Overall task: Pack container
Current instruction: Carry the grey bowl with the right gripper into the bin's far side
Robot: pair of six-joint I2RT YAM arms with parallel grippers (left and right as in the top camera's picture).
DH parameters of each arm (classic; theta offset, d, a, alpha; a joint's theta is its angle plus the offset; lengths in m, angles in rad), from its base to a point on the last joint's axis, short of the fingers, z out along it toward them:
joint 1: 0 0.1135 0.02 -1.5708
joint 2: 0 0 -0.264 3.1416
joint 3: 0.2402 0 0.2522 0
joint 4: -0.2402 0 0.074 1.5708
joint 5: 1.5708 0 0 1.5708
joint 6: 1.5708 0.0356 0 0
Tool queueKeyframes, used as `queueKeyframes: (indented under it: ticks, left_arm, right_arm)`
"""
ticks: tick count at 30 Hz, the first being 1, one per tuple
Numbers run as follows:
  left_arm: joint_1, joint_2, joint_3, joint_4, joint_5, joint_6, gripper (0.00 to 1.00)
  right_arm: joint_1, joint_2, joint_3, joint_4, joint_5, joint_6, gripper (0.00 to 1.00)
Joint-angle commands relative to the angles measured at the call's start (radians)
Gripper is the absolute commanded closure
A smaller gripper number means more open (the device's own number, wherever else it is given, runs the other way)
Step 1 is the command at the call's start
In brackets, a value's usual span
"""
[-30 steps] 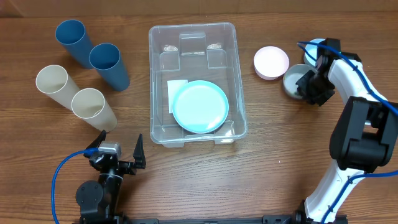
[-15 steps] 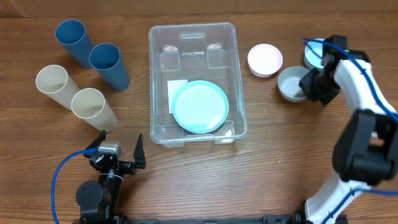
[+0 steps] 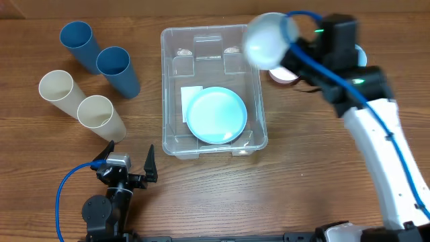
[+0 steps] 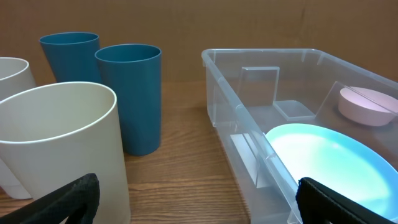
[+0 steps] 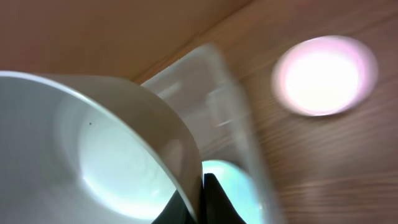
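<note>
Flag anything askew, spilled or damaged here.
Nothing is spilled, tipped or damaged. The blue plate lies flat in the container, and the right gripper holds the white bowl in the air near its far right corner.

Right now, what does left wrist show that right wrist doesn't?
Only left wrist: two blue cups and two cream cups standing left of the container. Only right wrist: a white bowl, close up, filling the lower left. Both: the container, the light blue plate inside it, and the pink bowl outside it.
</note>
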Motion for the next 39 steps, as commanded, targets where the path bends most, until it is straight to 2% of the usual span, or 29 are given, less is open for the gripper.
queueKeyframes:
  ticks: [1,7,16,23,29,39]
  left_arm:
    - [0.007,-0.009,-0.006,0.003,0.012,-0.014,0.0]
    - [0.007,-0.009,-0.006,0.003,0.012,-0.014,0.0]
    - [0.007,-0.009,-0.006,0.003,0.012,-0.014,0.0]
    - [0.007,-0.009,-0.006,0.003,0.012,-0.014,0.0]
    - [0.007,-0.009,-0.006,0.003,0.012,-0.014,0.0]
    - [0.007,-0.009,-0.006,0.003,0.012,-0.014,0.0]
  right_arm:
    - [0.116,0.06,0.01,0.088,0.069,0.069,0.93]
    - [0.22,0.192,0.01,0.27,0.093,0.14,0.9]
    - [0.236,0.424,0.01,0.473,0.093,0.17,0.89]
    - [0.223,0.509,0.01,0.502,0.112,0.174,0.89]
    - [0.16,0.511,0.01,0.399,0.243,0.172,0.89]
    - [0.088,0.575,0.01,0.4,0.27,0.084,0.89]
